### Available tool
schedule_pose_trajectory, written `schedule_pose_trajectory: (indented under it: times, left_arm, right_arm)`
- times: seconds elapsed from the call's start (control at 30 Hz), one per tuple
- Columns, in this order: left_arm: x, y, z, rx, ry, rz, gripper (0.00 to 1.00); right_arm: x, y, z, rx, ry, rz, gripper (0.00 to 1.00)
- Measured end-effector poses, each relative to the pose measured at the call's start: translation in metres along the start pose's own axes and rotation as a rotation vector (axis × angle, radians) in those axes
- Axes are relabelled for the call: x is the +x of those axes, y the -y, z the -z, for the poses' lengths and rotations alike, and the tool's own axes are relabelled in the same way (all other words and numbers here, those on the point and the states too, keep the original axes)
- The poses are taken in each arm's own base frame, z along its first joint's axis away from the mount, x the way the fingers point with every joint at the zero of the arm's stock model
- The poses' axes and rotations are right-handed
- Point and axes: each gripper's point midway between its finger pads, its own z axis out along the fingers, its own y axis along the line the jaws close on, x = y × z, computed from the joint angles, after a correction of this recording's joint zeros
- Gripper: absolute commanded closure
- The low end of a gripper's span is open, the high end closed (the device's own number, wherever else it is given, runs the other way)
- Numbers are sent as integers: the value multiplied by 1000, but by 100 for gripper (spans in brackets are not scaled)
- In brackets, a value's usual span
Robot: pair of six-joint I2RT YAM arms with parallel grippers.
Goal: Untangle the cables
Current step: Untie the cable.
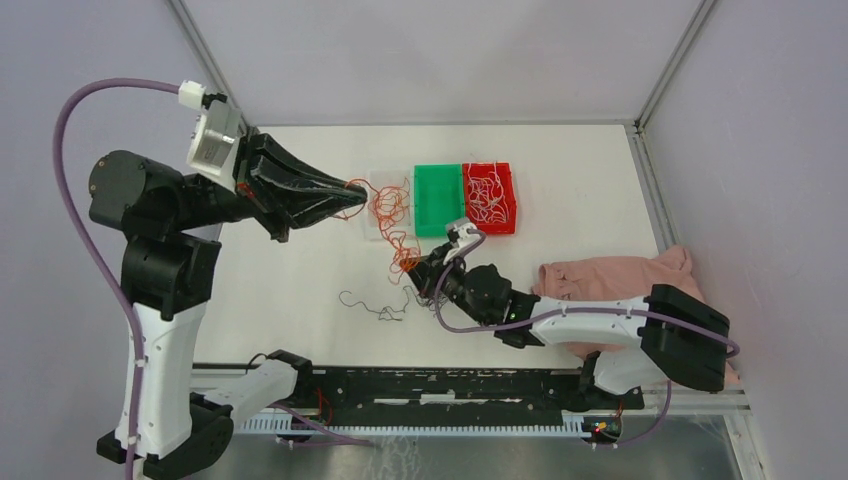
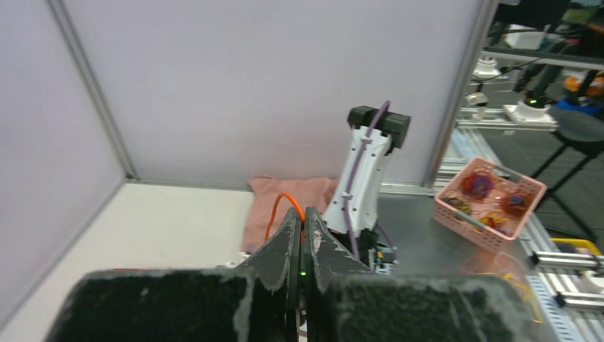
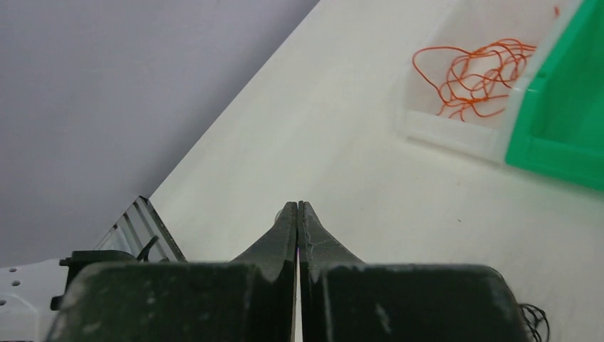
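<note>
Orange cables (image 1: 390, 205) lie curled in a clear tray (image 1: 375, 235), and a strand runs to a small orange clump (image 1: 404, 262) at my right gripper's tips. My left gripper (image 1: 355, 187) hovers at the tray's left edge, shut on an orange cable (image 2: 280, 205) that loops over its fingertips; the gripper (image 2: 300, 214) shows shut in the left wrist view. My right gripper (image 1: 418, 270) hovers above the table against the orange clump, with its jaws (image 3: 298, 206) shut; no wire shows between them. A thin black cable (image 1: 375, 306) lies loose to the left. White cables (image 1: 488, 195) fill the red tray (image 1: 508, 225).
A green tray (image 1: 437, 200) stands between the clear tray and the red tray. A pink cloth (image 1: 615, 275) lies at the right, partly under the right arm. Off the table, a pink basket (image 2: 491, 196) holds more wire bundles.
</note>
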Motion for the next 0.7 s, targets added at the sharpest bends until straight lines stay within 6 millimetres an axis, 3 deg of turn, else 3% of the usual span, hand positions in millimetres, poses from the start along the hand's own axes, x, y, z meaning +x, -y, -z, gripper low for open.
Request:
schedule_pose_trajectory:
  times: [0.17, 0.2, 0.27, 0.33, 0.4, 0.5, 0.7]
  left_arm:
    - [-20, -14, 4, -133, 40, -157, 97]
    - [-24, -18, 6, -163, 47, -188, 97]
    - [-29, -21, 8, -200, 55, -227, 97]
    - [-29, -23, 10, -215, 51, -249, 97]
    - [-25, -25, 10, -218, 39, -248, 97]
    - [-16, -28, 10, -214, 14, -229, 97]
    - [7, -35, 9, -201, -36, -163, 97]
  right_arm:
    - [10, 28, 24, 66, -8, -7, 98]
    - [12, 33, 29, 77, -9, -9, 92]
    - [12, 40, 35, 93, -12, -9, 60]
    - [7, 38, 39, 85, -9, 3, 41]
    - [-5, 28, 42, 48, 2, 11, 32]
    - [-34, 1, 43, -41, 28, 36, 26]
    - [-135, -79, 52, -262, 154, 119, 27]
